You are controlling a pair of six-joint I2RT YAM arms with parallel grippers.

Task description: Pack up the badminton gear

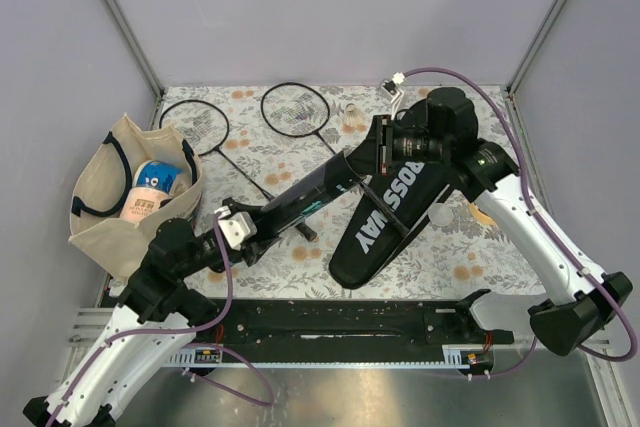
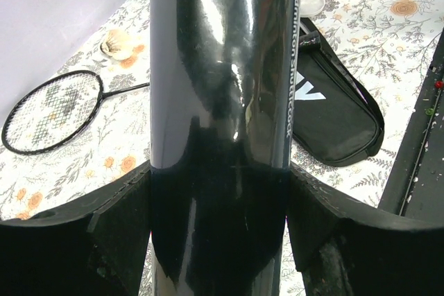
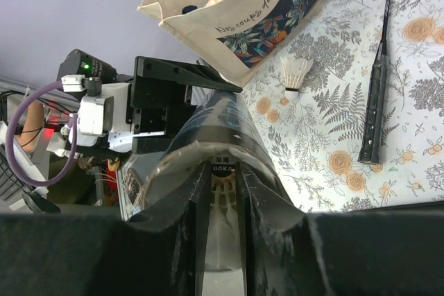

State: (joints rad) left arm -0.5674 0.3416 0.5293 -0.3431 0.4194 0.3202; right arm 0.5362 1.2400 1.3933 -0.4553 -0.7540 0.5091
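here's the table [image 1: 480,247], flowered surface all over. up at the back two black racquets lie flat side by side: the left racquet [image 1: 195,127] nearer the left wall, the right racquet [image 1: 296,109] toward the middle, both shafts slanting down toward the centre. just right of them, a white shuttlecock sits near the back wall. the beige tote bag [image 1: 135,197] sits at the left edge, with a lone shuttlecock [image 3: 297,73] on the flowers just beside it. the black racquet cover [image 1: 385,217] lies slanted in the middle, with a small white disc [image 1: 440,215] just beside its right edge.
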